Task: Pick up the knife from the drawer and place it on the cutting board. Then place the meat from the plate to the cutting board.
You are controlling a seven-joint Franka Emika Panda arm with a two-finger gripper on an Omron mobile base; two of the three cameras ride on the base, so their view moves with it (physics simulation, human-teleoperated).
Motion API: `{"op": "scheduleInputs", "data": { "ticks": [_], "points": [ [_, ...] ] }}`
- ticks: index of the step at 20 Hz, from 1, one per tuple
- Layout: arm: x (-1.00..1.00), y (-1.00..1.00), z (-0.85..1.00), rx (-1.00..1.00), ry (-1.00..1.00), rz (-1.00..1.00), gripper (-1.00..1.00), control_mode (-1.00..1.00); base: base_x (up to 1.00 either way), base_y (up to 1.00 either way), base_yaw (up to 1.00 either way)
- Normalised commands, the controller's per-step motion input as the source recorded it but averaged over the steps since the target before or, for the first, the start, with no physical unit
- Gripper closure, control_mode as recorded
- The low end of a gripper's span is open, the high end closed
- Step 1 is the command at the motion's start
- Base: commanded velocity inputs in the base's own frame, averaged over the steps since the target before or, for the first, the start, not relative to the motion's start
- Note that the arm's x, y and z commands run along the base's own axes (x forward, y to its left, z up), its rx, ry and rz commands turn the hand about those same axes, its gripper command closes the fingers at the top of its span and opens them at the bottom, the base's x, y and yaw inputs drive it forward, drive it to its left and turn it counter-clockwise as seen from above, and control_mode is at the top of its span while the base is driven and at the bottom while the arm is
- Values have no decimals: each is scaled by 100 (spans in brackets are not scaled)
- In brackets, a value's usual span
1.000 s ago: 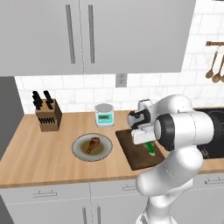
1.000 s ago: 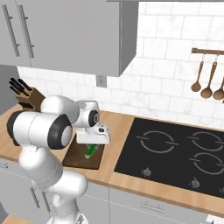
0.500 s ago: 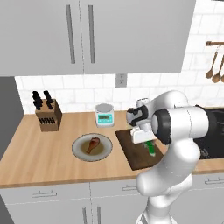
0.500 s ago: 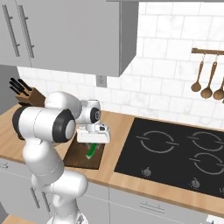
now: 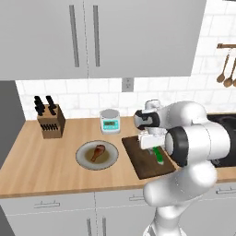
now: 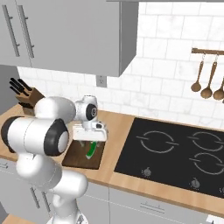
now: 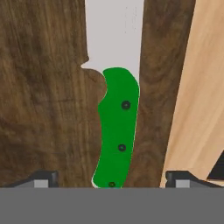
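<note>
Knife [image 7: 117,131] lying flat on the cutting board [image 7: 43,87], jaws spread wide and clear of it.

From my hand camera I see the green handle between the two fingertips, neither touching it. The gripper [image 5: 151,144] hovers just above the board; the meat [image 5: 97,152] sits on the plate [image 5: 83,159] beside the board.

Knife block [image 5: 50,122] — scale [image 5: 110,121] — hob [image 6: 175,155]

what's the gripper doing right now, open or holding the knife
Gripper: open, holding nothing; its tips stand wide on either side of the knife, which lies flat on the board.
</note>
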Motion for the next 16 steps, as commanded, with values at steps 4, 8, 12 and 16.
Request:
{"op": "scheduleInputs", "data": {
  "ticks": [4, 8, 12, 16],
  "points": [
    [-19, 40, 67, 0, -18, -1, -100, -100, 0, 0, 0],
    [-10, 65, 34, 0, -21, 0, -100, -100, 0, 0, 0],
    [0, 80, 7, 7, -13, 0, -100, -100, 0, 0, 0],
    [0, 81, 11, 14, -10, 0, -100, -100, 0, 0, 0]
  ]
}}
